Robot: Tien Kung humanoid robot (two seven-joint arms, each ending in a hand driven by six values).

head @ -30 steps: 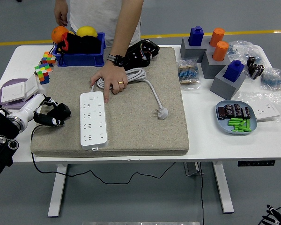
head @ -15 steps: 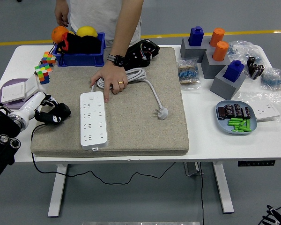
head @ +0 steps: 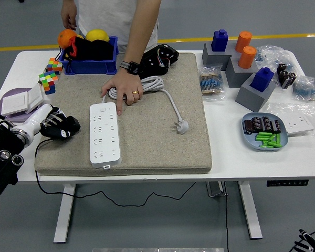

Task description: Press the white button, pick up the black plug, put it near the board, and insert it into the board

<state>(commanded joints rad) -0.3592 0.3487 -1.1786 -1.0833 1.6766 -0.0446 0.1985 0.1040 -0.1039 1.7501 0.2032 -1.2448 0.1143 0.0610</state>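
The white power strip (head: 105,135) lies lengthwise on the left of the grey mat (head: 152,142), with a small white button (head: 106,166) at its near end. A person's hand (head: 124,89) rests flat on the strip's far end and its coiled white cable (head: 152,84). The cable's white plug (head: 182,126) lies loose on the mat. My left hand (head: 60,127) is at the mat's left edge, beside the strip, its fingers curled around the black plug. The plug's black cable (head: 37,157) hangs down under the table. A bit of my right hand (head: 310,242) shows low at the bottom right corner.
A blue bin (head: 89,58) with fruit, colour cubes (head: 50,76) and a white wall switch (head: 16,102) stand at the left. A black device (head: 158,59) sits at the mat's far edge. Grey blocks with pegs (head: 241,63), bags and a blue plate (head: 265,132) fill the right.
My left hand's fingers have curled in tighter at the mat's left edge and the hand has shifted slightly right. The person's hand and the strip have not moved.
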